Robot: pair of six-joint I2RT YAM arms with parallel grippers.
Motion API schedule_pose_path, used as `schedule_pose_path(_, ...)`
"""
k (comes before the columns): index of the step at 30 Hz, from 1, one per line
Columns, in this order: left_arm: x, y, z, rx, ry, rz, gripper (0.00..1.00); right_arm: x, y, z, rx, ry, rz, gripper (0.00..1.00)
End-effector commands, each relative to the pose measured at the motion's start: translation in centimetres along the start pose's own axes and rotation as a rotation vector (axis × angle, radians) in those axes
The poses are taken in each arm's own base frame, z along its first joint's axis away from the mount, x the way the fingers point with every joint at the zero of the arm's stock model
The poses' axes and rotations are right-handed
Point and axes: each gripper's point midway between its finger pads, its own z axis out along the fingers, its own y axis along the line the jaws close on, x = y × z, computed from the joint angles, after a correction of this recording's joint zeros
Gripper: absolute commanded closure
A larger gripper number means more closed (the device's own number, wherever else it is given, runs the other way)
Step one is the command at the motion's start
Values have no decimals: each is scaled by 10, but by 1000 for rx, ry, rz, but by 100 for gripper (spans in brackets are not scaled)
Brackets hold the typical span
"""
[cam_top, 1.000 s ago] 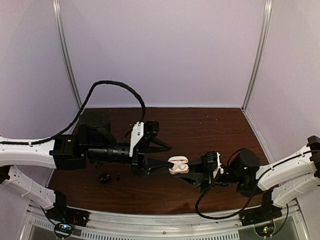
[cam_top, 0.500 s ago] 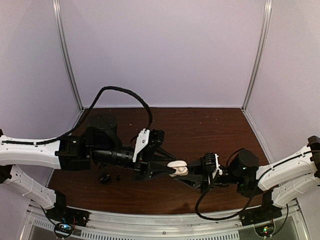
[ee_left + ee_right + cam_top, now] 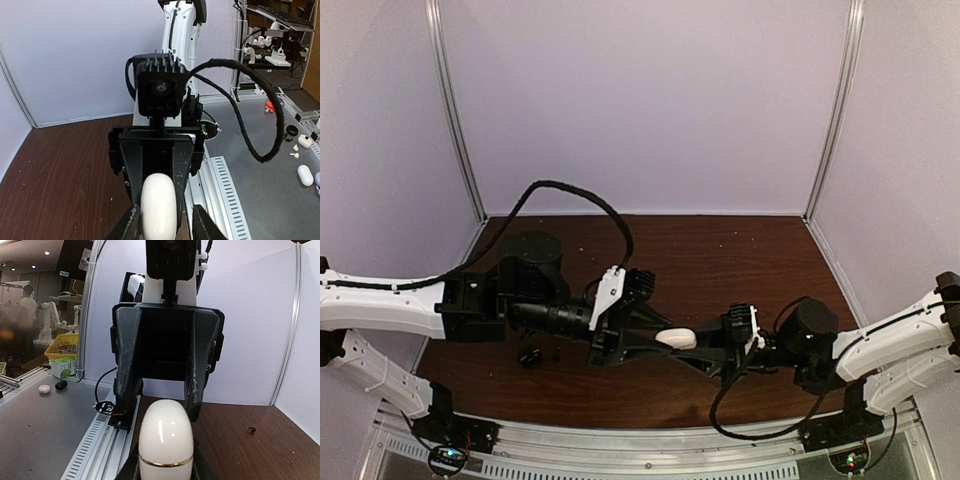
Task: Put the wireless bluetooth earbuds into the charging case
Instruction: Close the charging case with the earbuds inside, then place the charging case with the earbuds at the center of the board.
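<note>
Above the middle of the table [image 3: 750, 260], the charging case [image 3: 165, 440] hangs between both grippers.
The right gripper [image 3: 165, 472] is clamped tight on the white case's right end. The lid is closed along a gold seam, which hides any earbuds inside. The left gripper [image 3: 162, 227] straddles the case's left end with its jaws narrowly parted; I cannot tell if they press it.
</note>
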Motion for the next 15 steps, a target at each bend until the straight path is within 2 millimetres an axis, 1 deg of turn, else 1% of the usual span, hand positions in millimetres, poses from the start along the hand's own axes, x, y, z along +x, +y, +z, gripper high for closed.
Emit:
schedule_pose_path(1, -18, 6, -5, -46, -41, 51, 60, -20, -10, 2, 49, -56, 27, 100)
schedule_pose_path(5, -22, 25, -16, -174, -54, 35, 43, -16, -23, 2, 107, -30, 94, 100)
schedule_pose_path(7, -22, 39, -21, -262, -52, 12, 32, -12, -31, 1, 136, -8, 127, 100)
schedule_pose_path(10, -21, 59, -30, -370, -50, -22, 18, -4, -46, -1, 179, 32, 191, 100)
schedule_pose_path(12, -21, 73, -38, -437, -65, -75, 5, 1, -60, -5, 224, 50, 244, 100)
schedule_pose_path(13, -21, 80, -43, -466, -77, -96, 3, 4, -68, -8, 252, 59, 273, 100)
schedule_pose_path(15, -18, 95, -54, -513, -102, -147, 2, 16, -86, -14, 313, 96, 312, 100)
